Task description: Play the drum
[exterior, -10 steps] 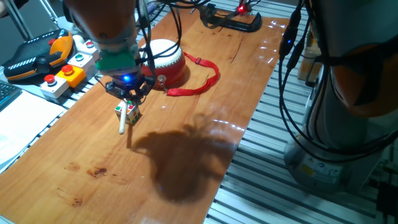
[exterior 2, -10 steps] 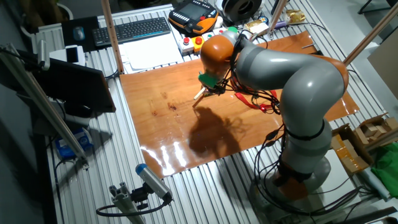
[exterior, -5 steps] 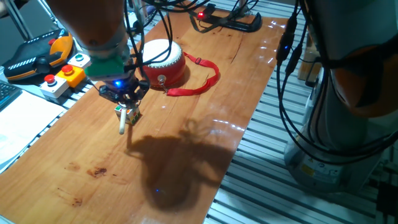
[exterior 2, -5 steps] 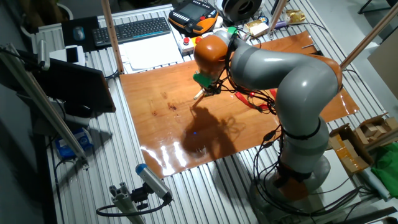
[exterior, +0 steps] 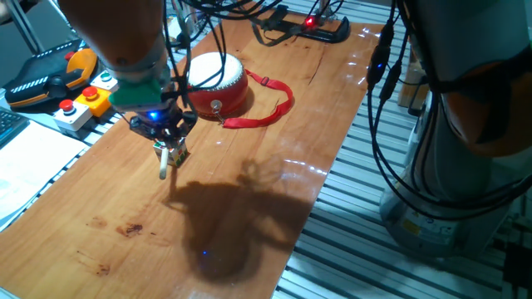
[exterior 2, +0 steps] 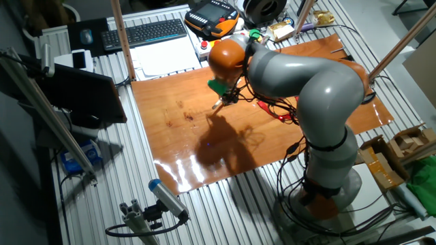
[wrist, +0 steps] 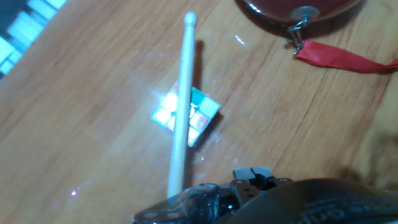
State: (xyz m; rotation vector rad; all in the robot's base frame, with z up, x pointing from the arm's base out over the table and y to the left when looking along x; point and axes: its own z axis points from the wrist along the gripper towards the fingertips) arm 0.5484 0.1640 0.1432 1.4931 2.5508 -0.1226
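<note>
The drum (exterior: 218, 80) is red with a white top skin and stands at the far middle of the wooden table, with its red strap (exterior: 264, 110) trailing to the right. In the hand view only its lower edge (wrist: 292, 7) and the strap (wrist: 341, 58) show at the top. My gripper (exterior: 165, 137) hangs left of the drum and apart from it, shut on a pale wooden drumstick (wrist: 181, 111). The drumstick points down past a multicoloured cube (wrist: 200, 112) on the table. In the other fixed view the gripper (exterior 2: 223, 97) shows, and the arm hides the drum.
A control box with red and green buttons (exterior: 83, 98) and an orange teach pendant (exterior: 50, 73) lie left of the table. A black clamp (exterior: 307, 29) sits at the far edge. Cables (exterior: 391, 100) hang at the right beside the robot base.
The hand has shifted a little to the left, away from the drum, carrying the drumstick. More of the drum's white top now shows. The cube has stayed put.
</note>
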